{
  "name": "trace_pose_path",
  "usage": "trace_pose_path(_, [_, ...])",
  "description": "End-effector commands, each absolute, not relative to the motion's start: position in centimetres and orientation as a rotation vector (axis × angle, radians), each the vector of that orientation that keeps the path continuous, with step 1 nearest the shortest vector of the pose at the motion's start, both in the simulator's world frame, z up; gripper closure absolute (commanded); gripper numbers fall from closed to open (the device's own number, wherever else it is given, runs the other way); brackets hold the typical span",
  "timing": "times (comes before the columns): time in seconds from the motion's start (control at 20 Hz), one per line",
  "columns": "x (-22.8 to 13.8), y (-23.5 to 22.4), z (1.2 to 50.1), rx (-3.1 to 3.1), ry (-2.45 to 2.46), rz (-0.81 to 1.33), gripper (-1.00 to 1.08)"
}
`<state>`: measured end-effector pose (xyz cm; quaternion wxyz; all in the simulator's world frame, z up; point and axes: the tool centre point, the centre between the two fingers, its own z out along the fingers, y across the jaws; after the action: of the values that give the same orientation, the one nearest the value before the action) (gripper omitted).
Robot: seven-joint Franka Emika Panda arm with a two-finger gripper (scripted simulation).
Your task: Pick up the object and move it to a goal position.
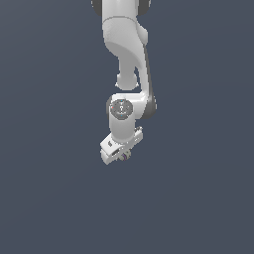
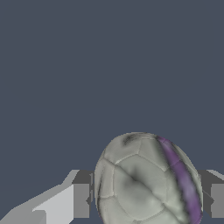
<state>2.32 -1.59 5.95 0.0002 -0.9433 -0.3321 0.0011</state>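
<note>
The object is an off-white ball (image 2: 140, 183) with panel seams, a purple stripe down one side and a dark smudge on top. In the wrist view it fills the space between my gripper's (image 2: 148, 200) two fingers. One grey finger pad (image 2: 81, 200) presses on one side of it and the other pad (image 2: 216, 200) on the opposite side. In the exterior view the white arm hangs down from the top, with the gripper (image 1: 124, 155) tilted at its lower end. There the ball is only a tiny speck under the hand, mostly hidden.
A flat, plain dark grey-blue surface (image 1: 54, 198) fills both views all around the arm. No other object or marker shows.
</note>
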Motion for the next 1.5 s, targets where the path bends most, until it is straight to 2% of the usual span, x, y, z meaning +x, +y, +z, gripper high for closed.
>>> trace_pose_path(0.0, [2.8,-1.7,7.5,-2.963,-1.044,0.000,1.08])
trace_pose_path(0.85, [7.4,-2.7,22.9,-2.962,-1.045,-0.001,1.08])
trace_pose_path(1.45, [9.1,-3.1,27.7,-2.963,-1.044,0.000,1.08])
